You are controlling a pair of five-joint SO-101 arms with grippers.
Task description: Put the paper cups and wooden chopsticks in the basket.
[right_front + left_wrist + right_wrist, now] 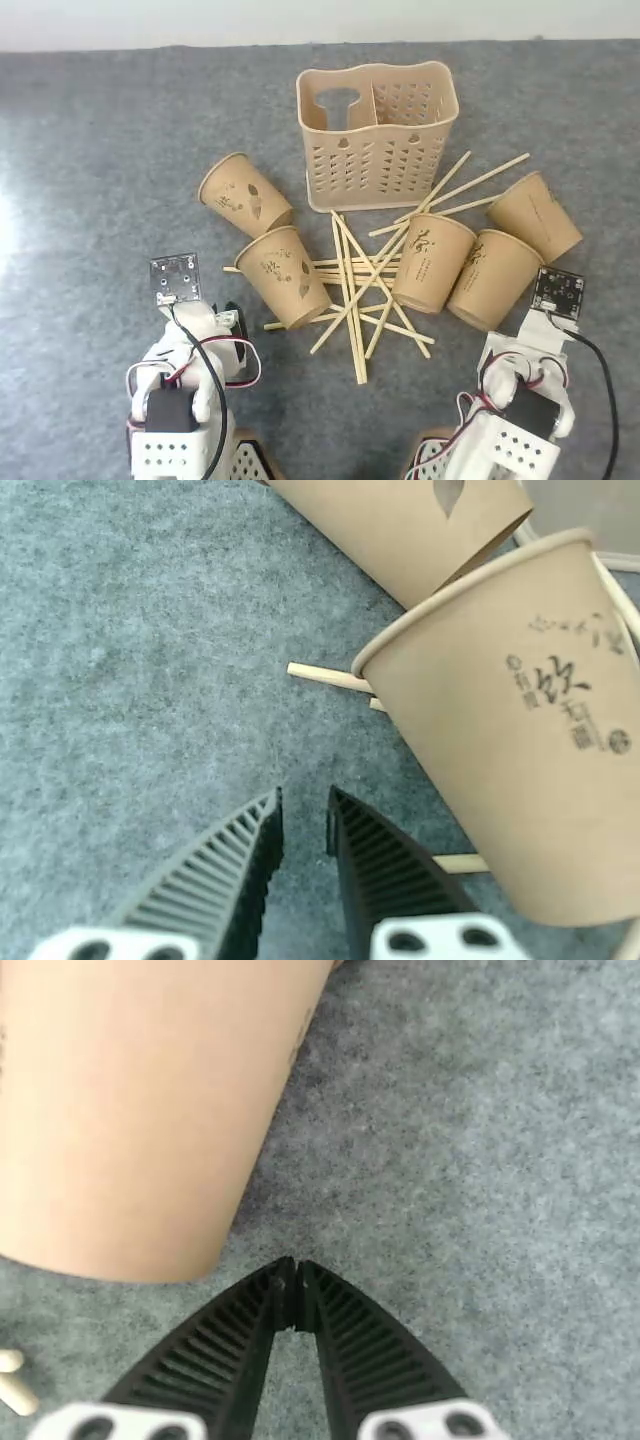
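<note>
Left fingers [228,872] stand barely apart, seemingly empty; right fingers [345,1335] pressed together, empty.

Grey felt-like mat [90,150] covering the table, plain white strip [300,20] running along its far edge

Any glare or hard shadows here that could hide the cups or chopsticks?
High view: a bright patch on the mat at its left edge, clear of the cups, whose shadows are soft. Left wrist view: even light, a faint shadow under the printed cup by the left hand. Right wrist view: a soft shadow alongside the large cup ahead of the right hand; no glare.
</note>
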